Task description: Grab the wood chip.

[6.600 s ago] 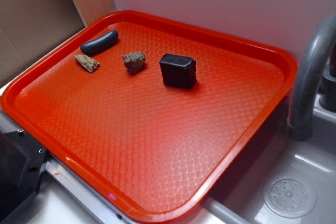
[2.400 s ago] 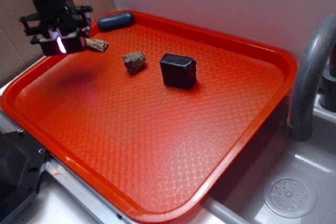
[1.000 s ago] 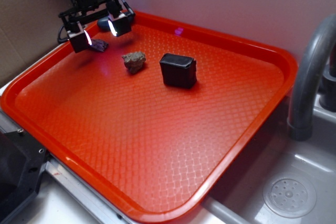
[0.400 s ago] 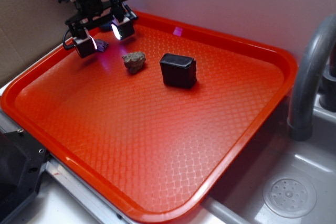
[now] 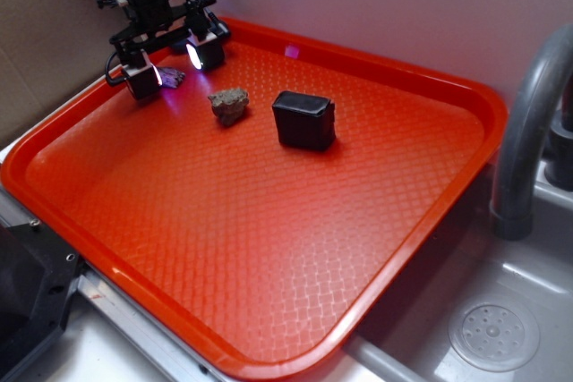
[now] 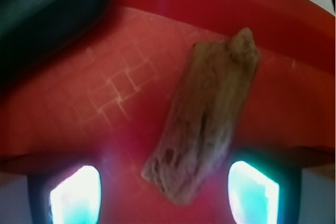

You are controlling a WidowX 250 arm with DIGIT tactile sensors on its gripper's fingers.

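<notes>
The small flat tan-brown sliver of fibrous wood (image 6: 203,132) is seen in the wrist view lying on the textured floor of the orange-red plastic tray (image 6: 121,93), with its long axis running from the lower centre of the frame up toward the upper right. Its upper end is pointed at the raised tray rim, and its lower end sits between the two glowing fingertips (image 6: 76,195) of the black gripper (image 6: 165,192). The fingers are set wide apart, one at each side of the chip's lower end, and no contact with it is visible.

In the exterior view, the gripper (image 5: 166,62) is placed at the upper left of the tray (image 5: 269,221), and the chip (image 5: 171,76) is partly seen between its lit pads. A smooth dark blue-grey oblong (image 6: 44,11) is lying at the upper left of the wrist view, near the chip but apart from it. On the tray floor are also found a lumpy grey-brown rock (image 5: 229,105) and, to its right, a black rectangular block (image 5: 304,120). A grey sink (image 5: 501,310) with a curved grey pipe (image 5: 528,123) is seen at the right.
</notes>
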